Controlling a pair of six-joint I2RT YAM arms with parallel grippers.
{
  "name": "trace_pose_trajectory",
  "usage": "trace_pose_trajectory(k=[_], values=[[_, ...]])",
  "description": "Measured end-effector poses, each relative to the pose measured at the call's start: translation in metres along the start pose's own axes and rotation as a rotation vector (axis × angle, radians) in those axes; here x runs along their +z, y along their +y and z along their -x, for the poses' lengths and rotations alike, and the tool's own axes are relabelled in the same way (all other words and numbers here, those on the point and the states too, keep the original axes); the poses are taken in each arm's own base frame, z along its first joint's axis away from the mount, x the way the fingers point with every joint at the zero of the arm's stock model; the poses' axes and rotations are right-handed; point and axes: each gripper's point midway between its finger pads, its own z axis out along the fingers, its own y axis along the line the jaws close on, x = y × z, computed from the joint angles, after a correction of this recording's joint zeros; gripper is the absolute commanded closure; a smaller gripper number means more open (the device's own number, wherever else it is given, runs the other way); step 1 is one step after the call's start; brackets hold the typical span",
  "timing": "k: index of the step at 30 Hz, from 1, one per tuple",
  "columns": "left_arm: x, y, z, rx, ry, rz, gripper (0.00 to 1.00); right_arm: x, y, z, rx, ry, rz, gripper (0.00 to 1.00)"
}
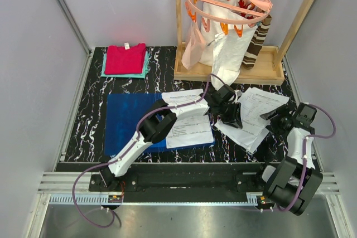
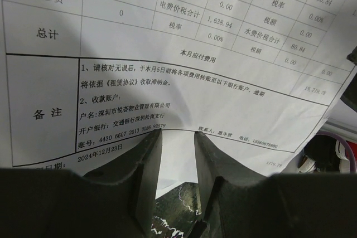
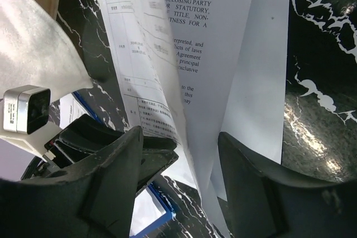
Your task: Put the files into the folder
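The blue folder (image 1: 125,121) lies flat left of centre, and one printed sheet (image 1: 189,129) rests on its right part. More files (image 1: 257,110) lie loosely piled to the right. My left gripper (image 1: 231,116) is at the pile's left edge. In its wrist view the fingers (image 2: 148,160) stand apart and a sheet (image 2: 167,54) rests across their tips. My right gripper (image 1: 273,116) is at the pile's right side. Its jaws (image 3: 179,135) stand apart around the raised edges of the sheets (image 3: 223,54). A corner of the folder (image 3: 155,221) shows below.
Red and teal folded cloths (image 1: 125,59) lie at the back left. A wooden rack base (image 1: 228,73) with hanging white garments (image 1: 228,20) stands behind the files. Grey walls enclose the black marbled table (image 1: 92,98). The left gripper's body (image 3: 111,160) sits close beside my right fingers.
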Motion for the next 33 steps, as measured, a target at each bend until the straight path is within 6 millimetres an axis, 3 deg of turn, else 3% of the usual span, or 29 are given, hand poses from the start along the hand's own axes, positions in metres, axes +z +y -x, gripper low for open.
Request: trace_pose_trajectory(k=[6,12,22,33], values=[[0.000,0.000,0.000,0.001,0.001,0.000,0.64,-0.006,0.002,0.001,-0.011,-0.005,-0.006,0.32],[0.000,0.001,-0.001,0.005,0.003,-0.001,0.65,-0.008,0.001,0.014,-0.042,-0.050,-0.039,0.28],[0.000,0.001,-0.001,0.009,0.007,-0.006,0.65,0.006,-0.009,0.027,-0.063,-0.043,-0.097,0.27],[0.001,0.000,-0.001,0.010,0.013,-0.015,0.66,0.013,0.004,0.033,-0.044,-0.053,-0.026,0.29]])
